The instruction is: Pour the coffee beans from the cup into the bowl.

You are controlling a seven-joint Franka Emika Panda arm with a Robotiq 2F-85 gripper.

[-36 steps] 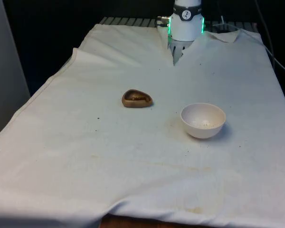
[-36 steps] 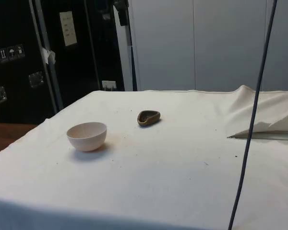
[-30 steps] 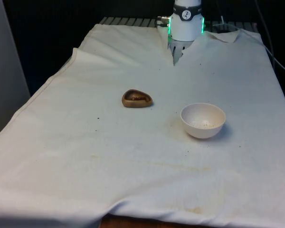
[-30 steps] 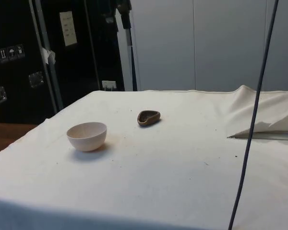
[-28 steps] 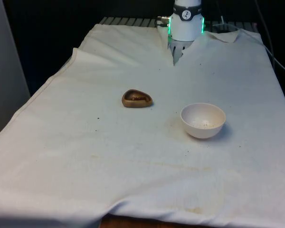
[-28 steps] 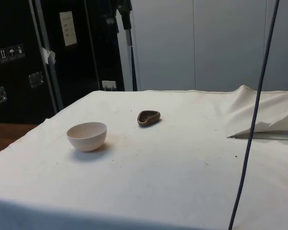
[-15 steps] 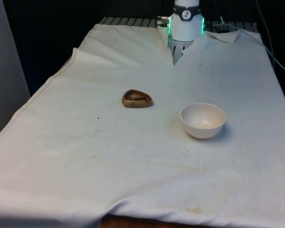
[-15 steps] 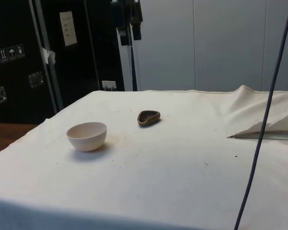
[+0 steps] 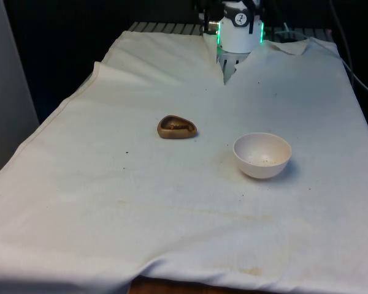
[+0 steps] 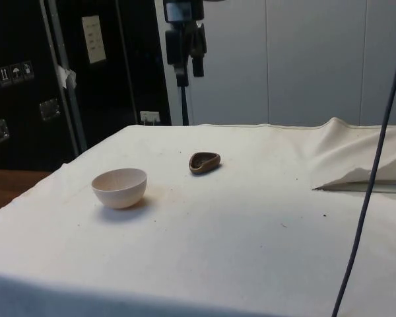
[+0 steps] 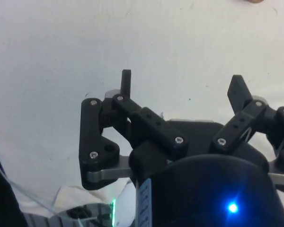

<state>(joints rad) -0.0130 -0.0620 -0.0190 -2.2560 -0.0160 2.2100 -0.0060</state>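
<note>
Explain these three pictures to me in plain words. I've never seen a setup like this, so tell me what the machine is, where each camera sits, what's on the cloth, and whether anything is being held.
The machine is a white robot arm that ends in a black gripper with two fingers.

One camera looks across the table toward the arm's base. A second stands at the table's side. A third rides on the wrist and looks down past the fingers at the white cloth.

Two things lie on the cloth. One is a small brown cup with dark coffee beans inside. The other is a pale bowl, which sits apart from the cup, toward the front view's right and nearer that camera.

Nothing is held. In the wrist view the fingers are spread with bare cloth between them. In the side view the gripper hangs well above the table, nearer that view's camera than the cup is, touching neither thing.
</note>
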